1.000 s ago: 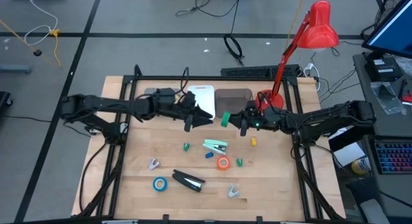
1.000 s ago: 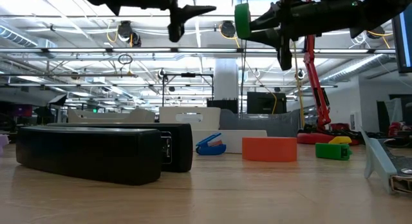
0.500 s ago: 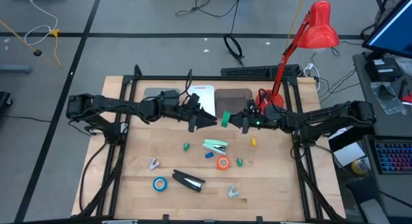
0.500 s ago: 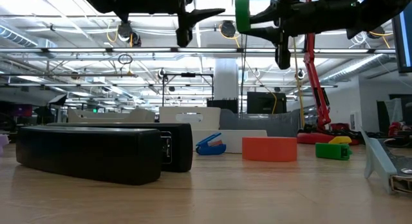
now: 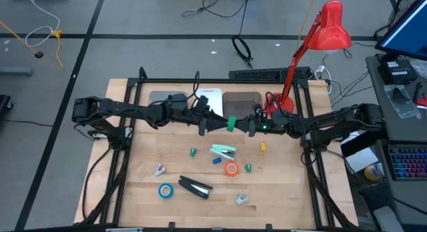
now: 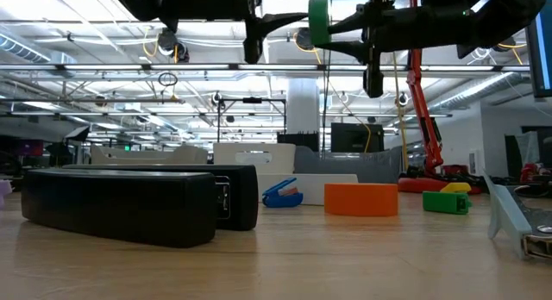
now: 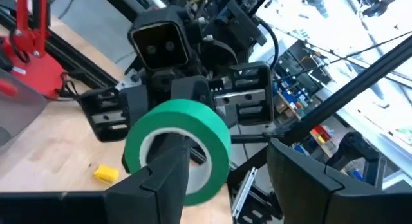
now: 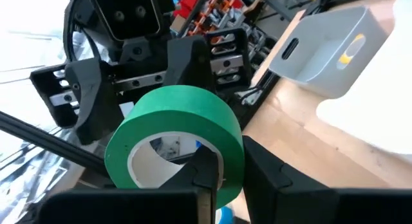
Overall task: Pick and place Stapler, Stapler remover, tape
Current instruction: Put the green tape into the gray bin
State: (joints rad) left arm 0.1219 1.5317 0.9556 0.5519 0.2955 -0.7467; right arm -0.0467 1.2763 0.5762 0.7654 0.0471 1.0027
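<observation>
Right pincer [image 5: 241, 124] clamps the green tape [image 5: 232, 123], one finger through the pale core and one on the outer face, gripping the ring wall, aloft over the tabletop [image 5: 147, 167]. Left pincer [image 5: 215, 123] hangs partly open just beside that roll; in its wrist view, one finger [image 7: 168, 179] sits in front of the core and the other [image 7: 308, 182] stands off to the side, apparently not yet gripping. Looks like a mid-air handover.

Judged light and stiff: a wound ring with a hard core, unlikely to crush, though the smooth outer wrap could slip or let the roll swing on a two-point pinch. Best taken across the wall, one finger inside the core, at a free part of the ring away from the holding fingers.

Well below the green tape lie the orange tape [image 5: 231, 169], the blue tape [image 5: 165, 190], a black stapler [image 5: 195, 187] and a teal stapler [image 5: 223, 151].
</observation>
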